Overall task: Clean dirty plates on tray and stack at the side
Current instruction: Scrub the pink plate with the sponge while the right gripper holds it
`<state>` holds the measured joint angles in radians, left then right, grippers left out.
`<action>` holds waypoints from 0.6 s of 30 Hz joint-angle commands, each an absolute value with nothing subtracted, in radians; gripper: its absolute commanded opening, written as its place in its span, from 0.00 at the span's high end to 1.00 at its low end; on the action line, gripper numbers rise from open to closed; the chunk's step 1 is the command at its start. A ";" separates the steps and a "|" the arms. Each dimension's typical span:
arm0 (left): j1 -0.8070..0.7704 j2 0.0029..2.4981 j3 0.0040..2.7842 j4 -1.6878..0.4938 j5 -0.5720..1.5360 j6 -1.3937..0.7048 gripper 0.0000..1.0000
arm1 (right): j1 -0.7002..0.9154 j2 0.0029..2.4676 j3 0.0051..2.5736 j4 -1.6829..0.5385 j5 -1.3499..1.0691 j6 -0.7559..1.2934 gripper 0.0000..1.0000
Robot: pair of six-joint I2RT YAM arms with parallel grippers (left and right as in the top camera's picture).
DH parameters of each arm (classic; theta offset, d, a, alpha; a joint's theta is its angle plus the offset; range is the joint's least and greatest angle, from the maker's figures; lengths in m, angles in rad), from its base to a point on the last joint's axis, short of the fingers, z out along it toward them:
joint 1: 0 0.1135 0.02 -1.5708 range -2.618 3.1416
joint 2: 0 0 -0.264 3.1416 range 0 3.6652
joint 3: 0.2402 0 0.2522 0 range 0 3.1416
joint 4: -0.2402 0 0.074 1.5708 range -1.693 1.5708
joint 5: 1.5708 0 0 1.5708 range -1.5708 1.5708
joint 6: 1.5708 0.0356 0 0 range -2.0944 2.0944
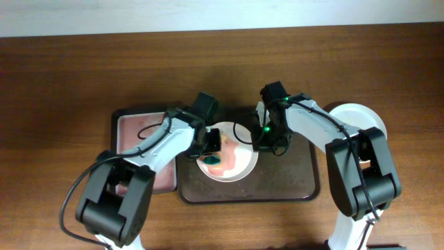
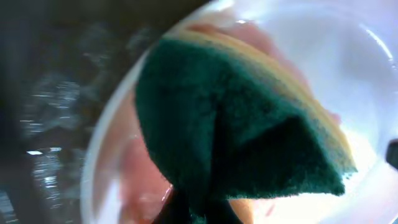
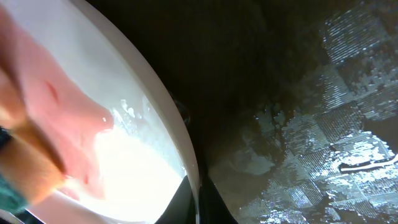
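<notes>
At the far left of the bench [image 1: 62, 76] lies a pinkish tray [image 1: 139, 128], and just to the right of it a dark tray [image 1: 291, 184] which carries the dirty plate [image 1: 239, 167]. The left end effector [image 1: 211, 144] is clenched on a sponge [image 1: 212, 160] and presses it on the plate at about 9 o'clock from the plate's centre. The right end effector [image 1: 261, 137] stands at the plate's 3 o'clock edge. From its wrist view I judge that it pinches the rim between both fingers, to stop the plate from sliding. At the far right, at about 2 o'clock from the dark tray, a white plate [image 1: 350, 114] rests on the bench, partly hidden by the right arm; I take it for the stacking place. The dirty plate looks stiff, smooth and wet, so it is probably slippery and breakable. The rim is the best place to take hold of it, with a firm but not hard grip. The sponge is soft and will bend under pressure. The left wrist view shows better than the overhead one the green scrub face, the yellow layer behind it and the pink smear [image 2: 140, 180] on the plate. Only the right wrist view shows a little foam [image 3: 127, 113] near the rim; both wrist views show the wet shine of the dark tray.
</notes>
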<state>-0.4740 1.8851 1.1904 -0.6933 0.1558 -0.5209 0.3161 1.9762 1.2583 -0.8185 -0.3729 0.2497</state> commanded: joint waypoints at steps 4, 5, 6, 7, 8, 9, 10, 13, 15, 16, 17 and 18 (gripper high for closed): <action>-0.445 1.759 1.233 -0.650 0.218 -0.519 1.00 | 0.314 1.987 1.251 -0.826 -0.355 0.251 0.96; -0.445 1.763 1.227 -0.646 0.222 -0.558 1.00 | 0.314 1.987 1.251 -0.826 -0.355 0.251 0.96; -0.447 1.780 1.224 -0.639 0.245 -0.588 1.00 | 0.314 1.987 1.251 -0.826 -0.355 0.251 0.96; -0.453 1.794 1.224 -0.624 0.278 -0.588 1.00 | 0.314 1.987 1.251 -0.826 -0.355 0.251 0.96; -0.459 1.808 1.224 -0.610 0.299 -0.588 1.00 | 0.314 1.987 1.251 -0.826 -0.355 0.251 0.96; -0.472 1.835 1.224 -0.584 0.315 -0.588 1.00 | 0.314 1.987 1.251 -0.826 -0.355 0.251 0.96; -0.489 1.870 1.224 -0.555 0.323 -0.590 1.00 | 0.314 1.987 1.251 -0.826 -0.355 0.252 0.96; -0.509 1.948 1.224 -0.496 0.390 -0.597 1.00 | 0.314 1.987 1.251 -0.830 -0.355 0.252 0.96; -0.517 1.996 1.224 -0.499 0.374 -0.603 1.00 | 0.314 1.987 1.251 -0.833 -0.355 0.251 0.96; -0.517 2.008 1.224 -0.517 0.375 -0.603 1.00 | 0.314 1.987 1.251 -0.833 -0.355 0.251 0.96; -0.517 2.014 1.224 -0.567 0.374 -0.603 1.00 | 0.314 1.987 1.251 -0.833 -0.355 0.251 0.96; -0.517 2.014 1.224 -0.611 0.374 -0.603 1.00 | 0.314 1.987 1.251 -0.833 -0.355 0.251 0.96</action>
<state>-0.5133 1.9713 1.2293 -0.5247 0.3687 -0.5926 0.3157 1.9762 1.2579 -0.8318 -0.3653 0.2539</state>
